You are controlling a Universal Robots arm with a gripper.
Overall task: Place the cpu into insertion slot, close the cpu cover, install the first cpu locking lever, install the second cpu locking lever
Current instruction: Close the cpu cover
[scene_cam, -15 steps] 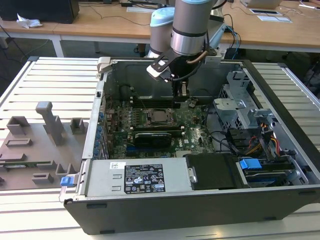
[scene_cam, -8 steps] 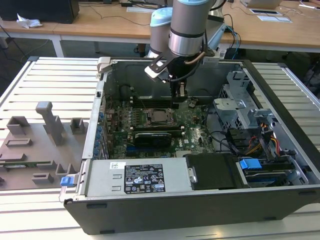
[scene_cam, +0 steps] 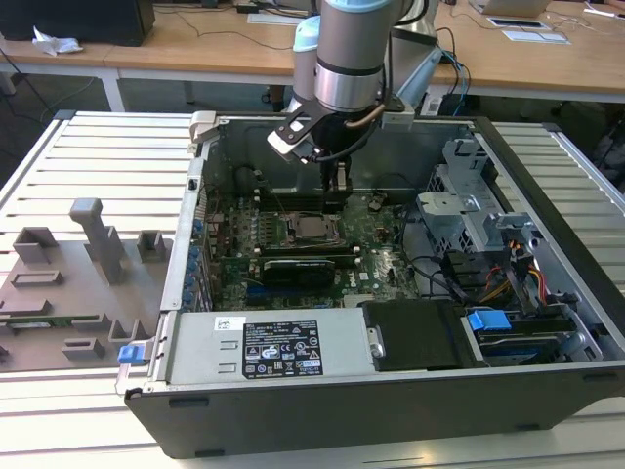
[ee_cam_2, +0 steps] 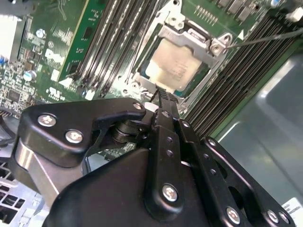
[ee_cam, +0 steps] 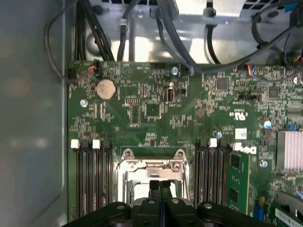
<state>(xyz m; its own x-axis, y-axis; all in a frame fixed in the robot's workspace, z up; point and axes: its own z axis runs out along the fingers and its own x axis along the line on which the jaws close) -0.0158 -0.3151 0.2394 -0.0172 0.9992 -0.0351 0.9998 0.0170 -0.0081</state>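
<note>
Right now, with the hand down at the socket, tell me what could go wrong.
1. The hand, fingers shut, sits at the edge of the cover, with memory slots on either side. A sideways slip could scrape them.
2. One lever sticks out over the memory slots and looks unlatched, so the cover may not yet clamp the cpu firmly.

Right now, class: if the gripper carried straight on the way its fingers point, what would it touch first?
Most likely the near edge of the cpu cover, which frames the cpu. The gripper, fingers together, points down at that edge. Depth is unclear, so it might land on the cpu itself.
</note>
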